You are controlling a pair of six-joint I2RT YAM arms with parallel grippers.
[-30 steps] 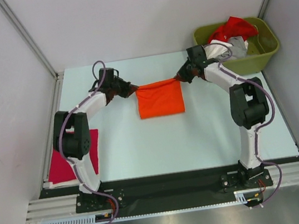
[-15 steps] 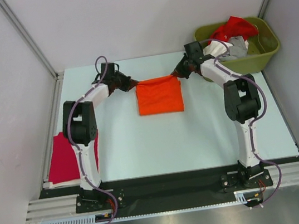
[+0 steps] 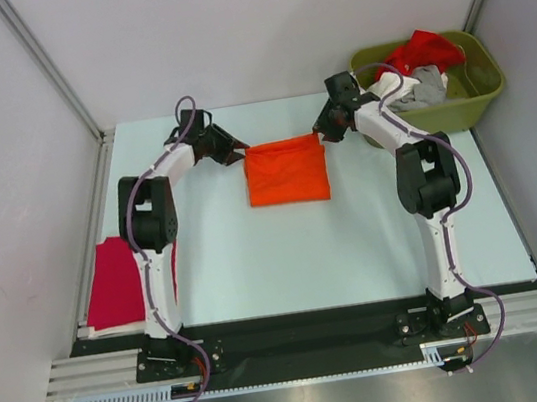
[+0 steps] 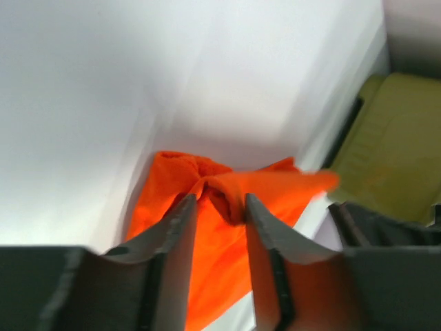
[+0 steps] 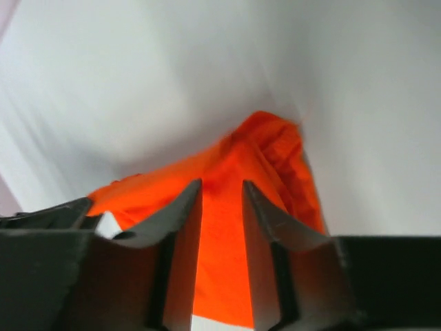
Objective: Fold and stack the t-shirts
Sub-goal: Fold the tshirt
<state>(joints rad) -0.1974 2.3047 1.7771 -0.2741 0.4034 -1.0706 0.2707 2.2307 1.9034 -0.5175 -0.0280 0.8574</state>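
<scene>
Orange t-shirt (image 3: pixel 287 173) folded to a near square, lying flat on the pale table (image 3: pixel 256 253), in the upper middle of the top view. At its upper left corner, left gripper (image 3: pixel 239 152), tips just beside the cloth edge. At its upper right corner, right gripper (image 3: pixel 320 135), also just at the edge. Both arms stretched up the frame, toward the far side of the table.

In the left wrist view, left gripper (image 4: pixel 219 200) partly open, fingers parted by a moderate gap. A bunched fold of the orange t-shirt (image 4: pixel 275 187) right at the tips. With the blur, hard to tell whether this fold touches the pads; no firm pinch visible.

In the right wrist view, right gripper (image 5: pixel 222 186) partly open by about the same gap. Orange t-shirt (image 5: pixel 269 148) visible through the gap and below the fingers, nothing clamped.

At the lower left of the top view, magenta-red t-shirt (image 3: pixel 111 295) lying flat at the table edge, partly behind the left arm. At the upper right, olive-green bin (image 3: pixel 486 77) holding a red t-shirt (image 3: pixel 423 48), a grey t-shirt (image 3: pixel 426 88) and a white t-shirt (image 3: pixel 388 85), all crumpled together.
</scene>
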